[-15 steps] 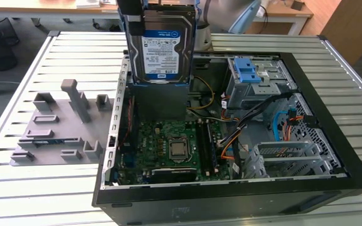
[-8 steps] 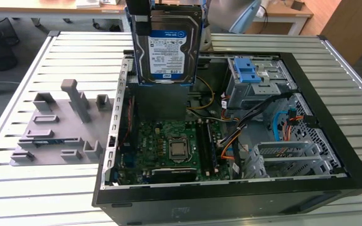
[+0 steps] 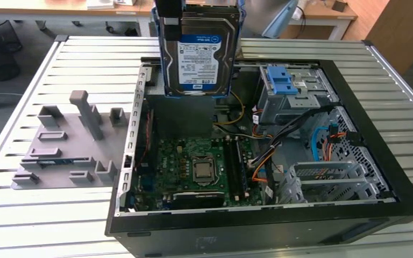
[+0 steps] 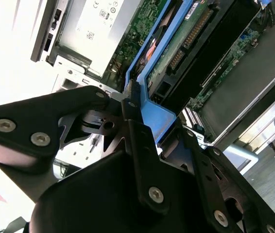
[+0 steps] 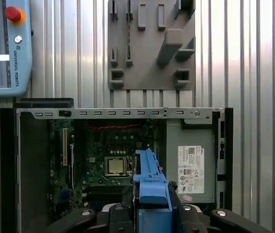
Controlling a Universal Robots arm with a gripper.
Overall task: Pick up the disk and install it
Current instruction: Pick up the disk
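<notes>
The disk (image 3: 197, 54) hangs upright above the far part of the open computer case (image 3: 378, 212), its white-and-blue label facing the exterior camera and a blue plastic carrier framing it. My gripper (image 4: 152, 116) is shut on the carrier's end; its black fingers (image 4: 130, 104) press the blue frame. Beyond the grip, the second wrist view has the disk's green circuit side (image 4: 186, 39). In the first wrist view the blue carrier (image 5: 149, 179) stands edge-on between the gripper's (image 5: 149, 212) black arms, over the case interior.
Inside the case lie the motherboard (image 3: 192, 166), a grey power-supply box with a white sticker (image 5: 191, 167) and a grey metal cage with blue latches (image 3: 289, 88). A grey fixture plate (image 3: 66, 145) sits on the slatted table. A teach pendant (image 5: 4, 48) rests to the left of the plate in the first wrist view.
</notes>
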